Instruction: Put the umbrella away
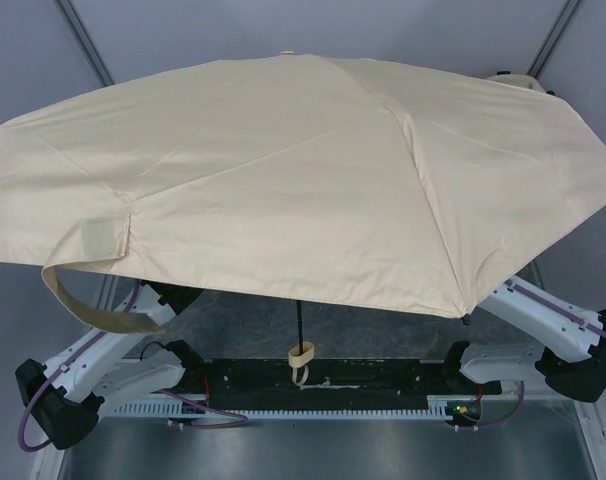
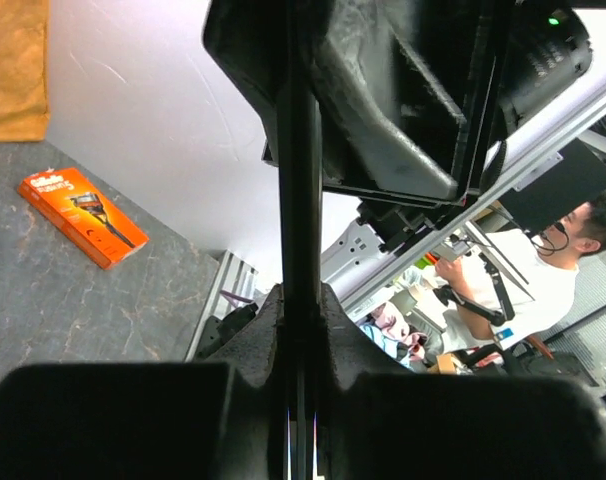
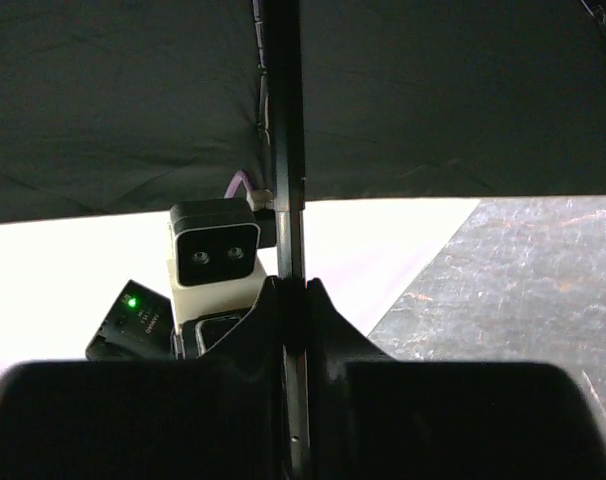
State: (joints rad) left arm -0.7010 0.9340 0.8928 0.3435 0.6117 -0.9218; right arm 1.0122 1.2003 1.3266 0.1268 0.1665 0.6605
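Left and right jaws are clamping the shaft [image 2: 301, 240] of the umbrella [image 1: 313, 170]; its canopy is standing fully open, leaving folding undone.

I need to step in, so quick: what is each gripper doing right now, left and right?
Left gripper: closed on the shaft of the umbrella.
Right gripper: closed on the same shaft.

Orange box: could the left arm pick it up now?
Probably not: the left gripper is shut on the umbrella shaft, so it must let go before reaching the orange box.
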